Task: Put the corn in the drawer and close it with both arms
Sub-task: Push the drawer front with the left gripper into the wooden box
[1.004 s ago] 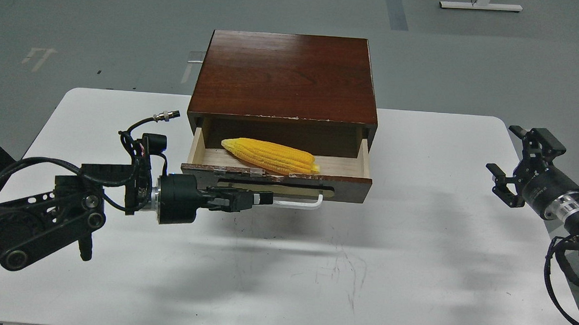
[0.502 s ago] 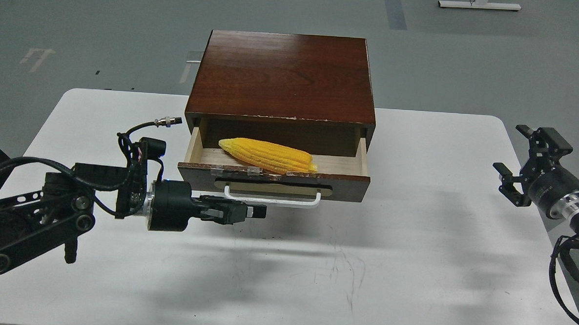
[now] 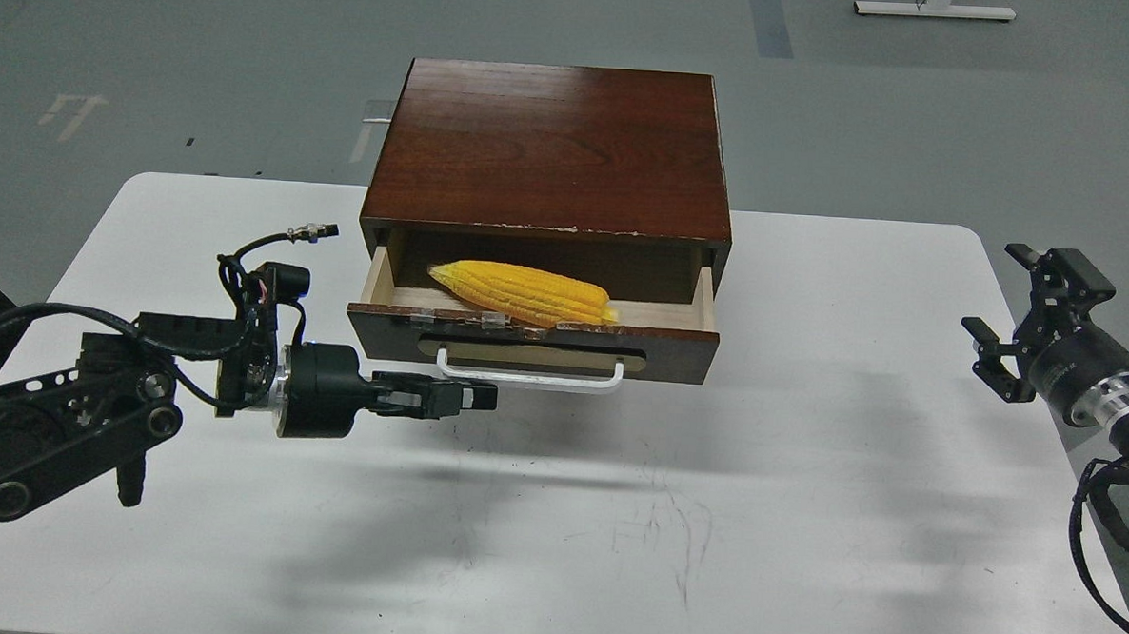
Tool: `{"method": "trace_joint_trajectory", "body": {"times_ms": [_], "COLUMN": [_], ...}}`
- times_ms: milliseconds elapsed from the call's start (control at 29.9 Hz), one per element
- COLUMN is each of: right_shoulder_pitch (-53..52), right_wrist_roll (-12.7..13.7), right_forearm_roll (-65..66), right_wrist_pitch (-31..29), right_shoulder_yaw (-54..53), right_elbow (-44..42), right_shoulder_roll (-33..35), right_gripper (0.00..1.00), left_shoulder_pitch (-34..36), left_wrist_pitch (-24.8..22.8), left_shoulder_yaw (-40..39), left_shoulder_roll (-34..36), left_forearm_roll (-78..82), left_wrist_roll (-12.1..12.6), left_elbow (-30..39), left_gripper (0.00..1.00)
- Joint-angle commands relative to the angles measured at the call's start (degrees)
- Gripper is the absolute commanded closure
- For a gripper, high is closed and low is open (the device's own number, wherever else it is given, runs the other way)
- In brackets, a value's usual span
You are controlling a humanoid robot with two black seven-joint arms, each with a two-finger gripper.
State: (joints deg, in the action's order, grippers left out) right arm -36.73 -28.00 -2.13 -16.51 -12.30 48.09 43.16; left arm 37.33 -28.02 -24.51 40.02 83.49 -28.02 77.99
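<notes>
The yellow corn [image 3: 523, 292] lies lengthwise inside the drawer [image 3: 677, 355], which stands partly open from the dark-brown cabinet [image 3: 553, 145]. The drawer's white bar handle [image 3: 533, 380] faces me. My left gripper [image 3: 485, 398] points right, just below and in front of the handle's left end, fingers together and holding nothing. My right gripper [image 3: 1020, 316] hovers open and empty at the table's right edge, well away from the drawer.
The cabinet stands at the back middle of the white table [image 3: 805, 480]. Grey floor lies beyond the table. A loose cable with a metal plug [image 3: 309, 233] sticks up from my left wrist near the drawer's left corner.
The drawer has slid a little further into the cabinet, showing less of its inside. My left gripper has drawn back left and down off the drawer front, uncovering the handle. The right arm shifted slightly.
</notes>
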Motion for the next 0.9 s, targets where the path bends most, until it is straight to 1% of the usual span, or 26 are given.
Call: {"method": "trace_joint_trajectory", "body": {"times_ms": [0, 335, 870], "right_shoulder_pitch": [0.0, 0.2, 0.3], "right_wrist_roll": [0.0, 0.0, 0.0], "right_forearm_roll": [0.0, 0.0, 0.1], "right_wrist_pitch": [0.0, -0.1, -0.5], "right_shoulder_yaw": [0.0, 0.0, 0.1], "right_elbow": [-0.8, -1.3, -1.9], "right_shoulder_roll": [-0.4, -0.8, -0.6], "right_gripper": [0.00, 0.00, 0.00], "left_shoulder_pitch": [0.0, 2.1, 4.9], "left_wrist_pitch": [0.0, 0.0, 0.0], "left_shoulder_yaw": [0.1, 0.3, 0.3], "left_shoulder_roll": [-0.1, -4.8, -7.6], "left_forearm_roll": [0.0, 0.1, 0.0], "left_wrist_roll": [0.0, 0.0, 0.0], "left_elbow": [-0.1, -4.9, -9.4], "left_gripper": [1.00, 1.00, 1.00]}}
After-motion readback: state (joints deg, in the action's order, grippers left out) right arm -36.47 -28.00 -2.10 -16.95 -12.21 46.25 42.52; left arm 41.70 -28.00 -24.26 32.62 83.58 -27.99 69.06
